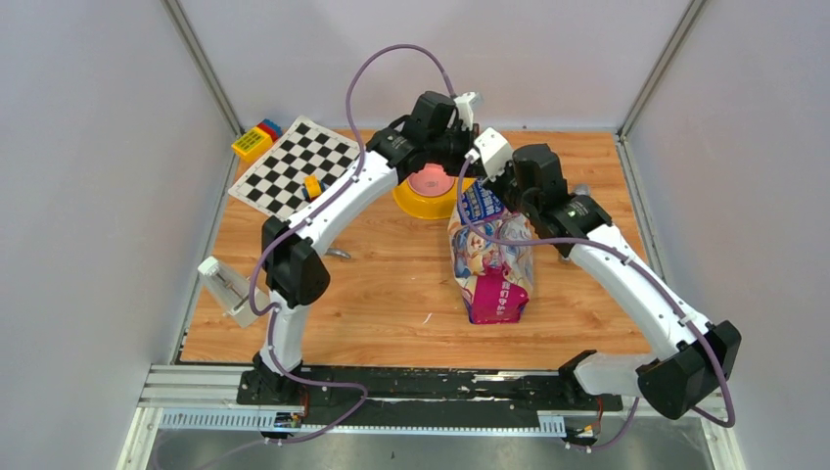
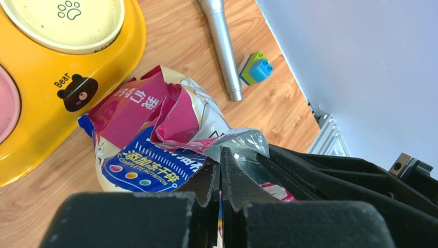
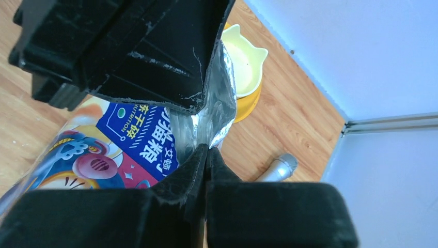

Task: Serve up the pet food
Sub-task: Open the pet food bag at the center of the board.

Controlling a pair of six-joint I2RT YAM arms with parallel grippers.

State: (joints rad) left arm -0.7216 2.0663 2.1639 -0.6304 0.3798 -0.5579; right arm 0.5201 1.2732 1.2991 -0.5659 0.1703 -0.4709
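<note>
The pet food itself is hidden inside its glossy blue-and-pink bag (image 1: 489,259), which stands at the table's middle, just in front of the yellow double-bowl feeder (image 1: 428,196). My left gripper (image 2: 221,155) is shut on the bag's (image 2: 150,150) crumpled top edge. Facing it from the other side, my right gripper (image 3: 207,151) is shut on the silver inner rim of the bag (image 3: 134,139). In the top view both grippers, left (image 1: 468,166) and right (image 1: 497,191), meet over the bag's mouth. The feeder's (image 2: 67,98) bowls show no kibble.
A silver cylinder (image 2: 222,46) and a small stack of toy bricks (image 2: 254,68) lie by the right wall. At the back left are a checkerboard sheet (image 1: 294,166) and coloured blocks (image 1: 256,137). A pale bracket-like object (image 1: 227,289) sits at the left edge.
</note>
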